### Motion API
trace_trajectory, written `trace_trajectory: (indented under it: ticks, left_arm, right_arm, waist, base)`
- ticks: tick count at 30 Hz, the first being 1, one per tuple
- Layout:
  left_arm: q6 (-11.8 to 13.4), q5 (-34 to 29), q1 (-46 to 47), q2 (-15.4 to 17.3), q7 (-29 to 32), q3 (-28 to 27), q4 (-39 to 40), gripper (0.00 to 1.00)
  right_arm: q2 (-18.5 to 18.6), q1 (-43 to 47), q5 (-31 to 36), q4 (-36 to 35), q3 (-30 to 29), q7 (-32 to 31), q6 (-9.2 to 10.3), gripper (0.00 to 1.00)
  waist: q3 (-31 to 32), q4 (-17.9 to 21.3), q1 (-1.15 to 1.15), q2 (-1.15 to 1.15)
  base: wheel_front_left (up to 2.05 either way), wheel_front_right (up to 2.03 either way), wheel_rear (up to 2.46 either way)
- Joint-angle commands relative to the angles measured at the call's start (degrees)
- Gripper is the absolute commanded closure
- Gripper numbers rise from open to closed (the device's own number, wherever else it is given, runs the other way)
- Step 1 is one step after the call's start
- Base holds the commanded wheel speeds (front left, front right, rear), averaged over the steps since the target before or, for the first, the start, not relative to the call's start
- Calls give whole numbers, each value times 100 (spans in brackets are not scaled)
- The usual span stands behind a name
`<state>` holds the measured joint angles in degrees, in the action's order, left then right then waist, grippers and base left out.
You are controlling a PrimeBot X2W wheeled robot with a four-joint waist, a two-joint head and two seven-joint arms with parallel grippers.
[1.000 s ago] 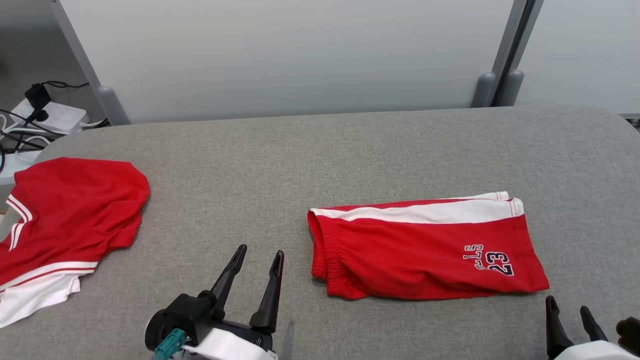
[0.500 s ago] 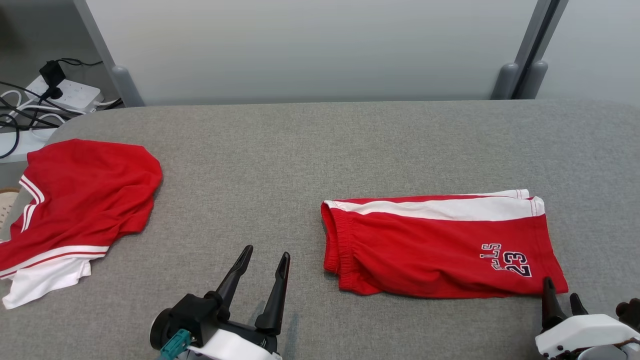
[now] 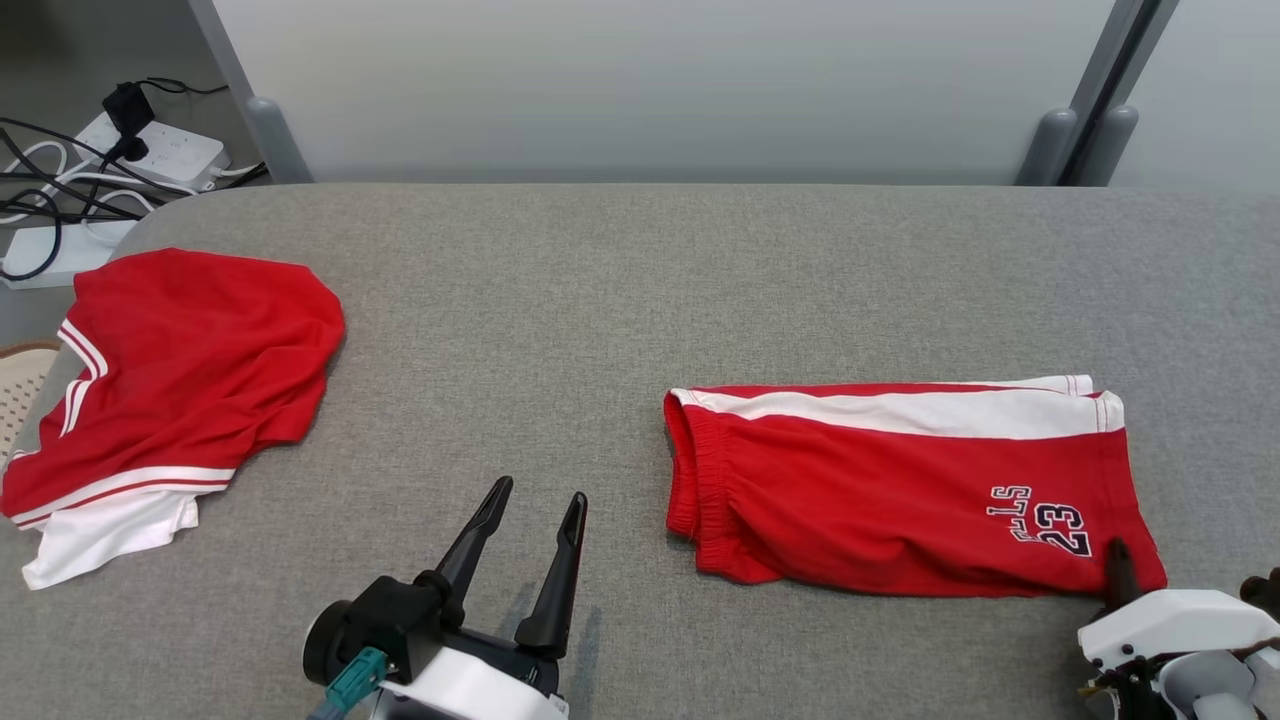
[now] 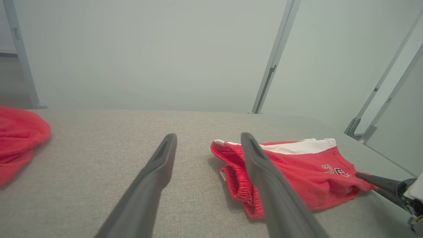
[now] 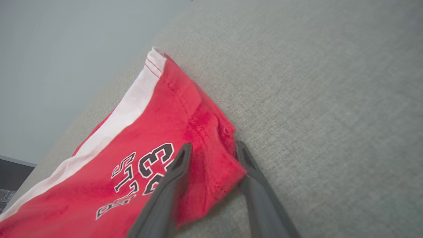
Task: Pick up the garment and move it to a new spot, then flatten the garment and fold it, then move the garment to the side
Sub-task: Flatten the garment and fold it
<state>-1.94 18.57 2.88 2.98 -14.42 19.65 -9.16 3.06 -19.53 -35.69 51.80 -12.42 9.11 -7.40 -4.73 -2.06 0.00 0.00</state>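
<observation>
Head view has the folded red shorts [image 3: 880,500] lying flat on the grey counter [image 3: 620,290], toward 4 o'clock from its middle. The elastic waistband points to 9 o'clock, the leg hems to 3 o'clock, a white stripe runs along the 12 o'clock edge, and a dark "23" print sits near the 5 o'clock corner. The right jaws stand apart astride that hem corner. In the right wrist view one of the dark fingers [image 5: 172,185] lies on top of the print, the other is at the cloth's outer edge, and bunched red fabric fills the gap between them. The left jaws are spread wide with nothing between them, just above the counter at 7 o'clock, near the waistband but clear of it. A second red-and-white garment [image 3: 180,380] lies rumpled at 9 o'clock, well apart from the shorts
</observation>
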Motion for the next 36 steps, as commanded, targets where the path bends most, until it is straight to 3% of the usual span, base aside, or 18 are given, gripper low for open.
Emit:
trace_trajectory:
  ticks: [1,3,5,11,20,29,36]
  left_arm:
    - [17,-28,268,23,-58,-159,159,0]
    - [19,-19,266,23,-58,-156,154,0]
    - [25,-21,266,29,-58,-158,151,0]
    - [34,-4,262,32,-58,-160,147,0]
    - [41,69,206,20,-58,-130,126,0]
    - [48,127,111,8,-58,-129,130,0]
    - [23,145,129,2,-58,-66,86,0]
  right_arm:
    - [78,-153,-40,-41,163,75,-9,64]
    - [109,-206,-75,58,202,110,-9,89]
    - [133,-254,-111,145,245,134,-9,100]
    - [192,-362,-246,52,531,242,-9,100]
    - [168,-287,-393,-881,1080,272,-9,100]
    - [40,-146,-367,-1986,1703,-133,-9,100]
    - [-14,-156,-443,-2230,2382,-435,-9,100]
  waist:
    - [5,-4,0,0]
    - [17,-9,0,0]
    - [31,-4,0,0]
    - [88,6,0,0]
    - [247,-148,0,0]
    - [326,-507,0,0]
    - [335,-812,0,0]
  base:
    - [0,0,0]
    - [0,0,0]
    - [0,0,0]
    - [0,0,0]
    - [0,0,0]
    - [0,0,0]
    - [0,0,0]
